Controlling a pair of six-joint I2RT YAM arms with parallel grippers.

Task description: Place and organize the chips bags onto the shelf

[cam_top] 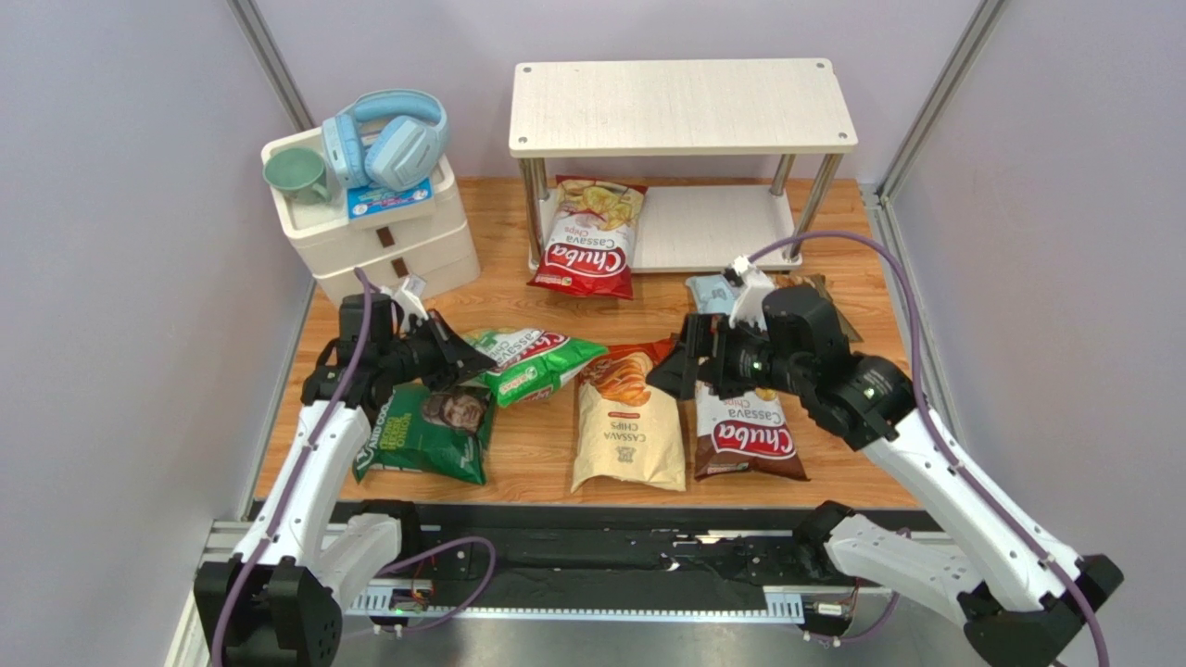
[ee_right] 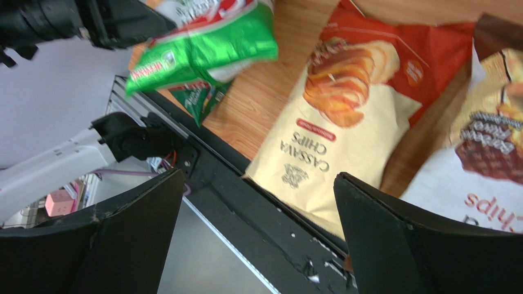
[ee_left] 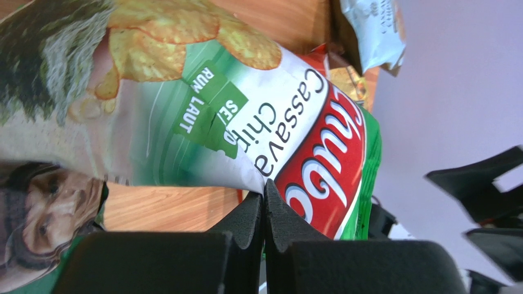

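The shelf (cam_top: pixel 682 104) stands at the back. A red Chuba bag (cam_top: pixel 592 236) leans on its lower board. My left gripper (cam_top: pixel 467 359) is shut on the edge of the green Chuba bag (cam_top: pixel 536 361), which hangs lifted off the table in the left wrist view (ee_left: pixel 276 122). The dark green bag with the man's face (cam_top: pixel 425 431) lies below it. The cream-orange bag (cam_top: pixel 629 417) and the brown Chuba bag (cam_top: pixel 749 424) lie flat in the middle. My right gripper (cam_top: pixel 668 368) is open and empty above the cream-orange bag (ee_right: pixel 344 122). The light blue bag (cam_top: pixel 713 292) is mostly hidden behind the right arm.
A white three-drawer unit (cam_top: pixel 376 229) stands at the back left with blue headphones (cam_top: pixel 390 139) and a green cup (cam_top: pixel 295 174) on top. A black rail (cam_top: pixel 557 556) runs along the near table edge. Grey walls close both sides.
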